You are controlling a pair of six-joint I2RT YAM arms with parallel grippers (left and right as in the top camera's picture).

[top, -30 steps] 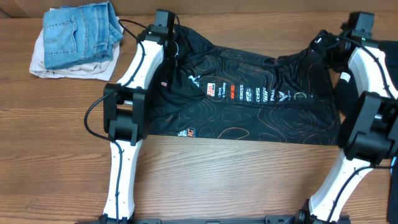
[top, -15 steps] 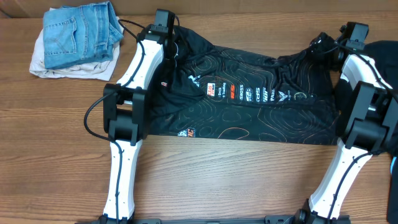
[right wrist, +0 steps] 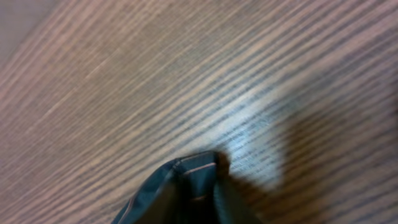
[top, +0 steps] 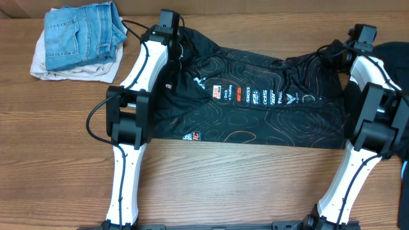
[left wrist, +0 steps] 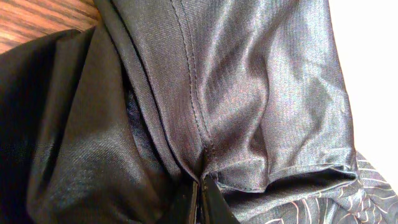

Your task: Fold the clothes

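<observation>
The jersey has its far corners hidden beneath the left arm and right arm. Its sponsor logos are small but partly readable. The right gripper shows blurred, cut off at the bottom edge.

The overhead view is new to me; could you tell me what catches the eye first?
The black jersey with orange contour lines and a logo row, spread across the wooden table, draws the eye first. The left gripper is pinched shut on its far left edge; the right gripper is still closing on its far right corner. Folded jeans lie at the table's far left corner.
</observation>
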